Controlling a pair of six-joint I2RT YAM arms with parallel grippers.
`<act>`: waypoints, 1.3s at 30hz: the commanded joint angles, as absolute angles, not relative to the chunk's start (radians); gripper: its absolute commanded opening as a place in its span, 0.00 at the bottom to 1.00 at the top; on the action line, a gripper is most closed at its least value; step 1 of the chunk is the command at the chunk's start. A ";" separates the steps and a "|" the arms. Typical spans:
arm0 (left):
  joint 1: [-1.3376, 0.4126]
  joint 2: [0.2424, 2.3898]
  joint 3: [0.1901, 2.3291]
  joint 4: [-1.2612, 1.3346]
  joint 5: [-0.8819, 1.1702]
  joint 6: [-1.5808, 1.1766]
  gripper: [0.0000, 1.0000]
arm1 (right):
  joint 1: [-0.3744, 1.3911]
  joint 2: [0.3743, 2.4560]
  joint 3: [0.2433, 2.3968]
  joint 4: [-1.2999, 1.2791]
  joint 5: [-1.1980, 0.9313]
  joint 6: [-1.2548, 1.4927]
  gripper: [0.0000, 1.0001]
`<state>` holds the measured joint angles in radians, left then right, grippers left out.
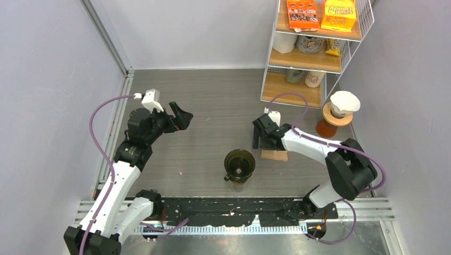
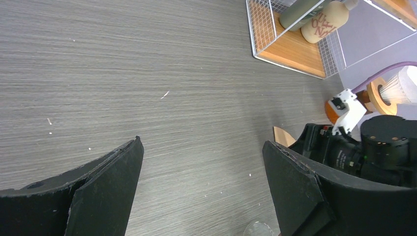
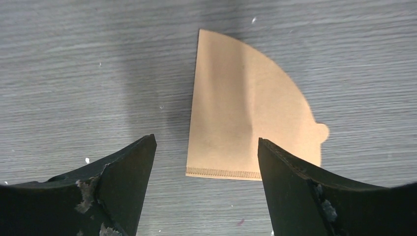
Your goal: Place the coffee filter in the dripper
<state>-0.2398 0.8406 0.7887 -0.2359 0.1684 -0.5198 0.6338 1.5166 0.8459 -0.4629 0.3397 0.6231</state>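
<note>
Currently the brown paper coffee filter (image 3: pixel 251 113) lies flat on the grey wood-grain counter (image 1: pixel 213 101), just to the right of the dark glass dripper (image 1: pixel 239 164) in the overhead view and close beside it, not touching it. The right gripper (image 3: pixel 205 139) hangs directly over the filter, pointing down, fingers spread wide. From its wrist camera the folded sheet sits between the two black fingers (image 3: pixel 123 172), its crimped straight edge nearest the camera and its curved edge with a small tab on the far side. Nothing is pinched; the paper rests on the counter.

The left gripper (image 2: pixel 201 142) is well to the left of the dripper and farther back, raised off the counter, also spread wide and holding nothing.

Beyond the dripper, to its right rear, stands a wire shelf (image 1: pixel 319 53), and right of that a second pour-over stand (image 1: pixel 337 119) carrying a white filter (image 1: pixel 344 101).
</note>
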 commanded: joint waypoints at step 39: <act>-0.232 0.838 0.784 -0.185 0.169 -0.529 0.99 | 0.575 1.502 0.721 -0.425 0.343 0.629 0.63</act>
